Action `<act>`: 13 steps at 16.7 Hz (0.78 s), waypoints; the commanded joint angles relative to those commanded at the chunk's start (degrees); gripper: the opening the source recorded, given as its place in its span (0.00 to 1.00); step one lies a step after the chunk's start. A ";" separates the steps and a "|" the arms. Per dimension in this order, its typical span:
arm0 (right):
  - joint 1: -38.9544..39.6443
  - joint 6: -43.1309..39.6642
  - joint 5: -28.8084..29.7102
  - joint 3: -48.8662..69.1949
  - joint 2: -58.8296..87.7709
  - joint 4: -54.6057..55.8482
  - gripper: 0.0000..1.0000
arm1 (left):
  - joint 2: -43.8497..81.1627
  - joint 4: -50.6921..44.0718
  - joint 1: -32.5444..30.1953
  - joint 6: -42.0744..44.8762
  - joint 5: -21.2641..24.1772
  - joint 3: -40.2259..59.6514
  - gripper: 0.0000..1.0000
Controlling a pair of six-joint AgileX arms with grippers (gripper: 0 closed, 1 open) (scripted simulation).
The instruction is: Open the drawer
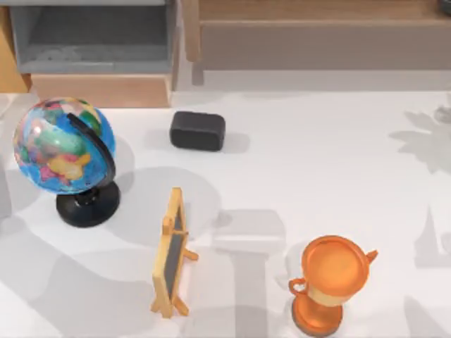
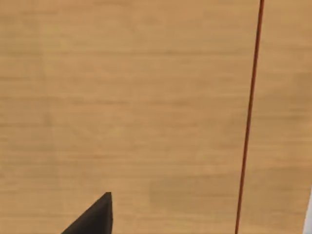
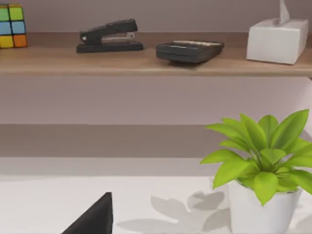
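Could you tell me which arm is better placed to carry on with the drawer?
Left, probably. The left wrist view looks at light wood from very near, like the drawer front at the table's far left. The right wrist view faces a potted plant and a shelf instead.

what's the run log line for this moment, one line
task: open drawer | drawer: not seen pulled out | left gripper: close to a light-wood surface | globe: in front of drawer
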 joint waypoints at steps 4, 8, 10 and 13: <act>0.00 0.00 0.00 0.00 0.00 0.00 1.00 | 0.18 -0.20 -0.08 0.00 -0.07 0.39 1.00; 0.00 0.00 0.00 0.00 0.00 0.00 1.00 | 0.18 -0.20 -0.08 0.00 -0.07 0.39 0.70; 0.00 0.00 0.00 0.00 0.00 0.00 1.00 | 0.18 -0.20 -0.08 0.00 -0.07 0.39 0.55; 0.00 0.00 0.00 0.00 0.00 0.00 1.00 | 0.18 -0.20 -0.08 0.00 -0.07 0.39 0.32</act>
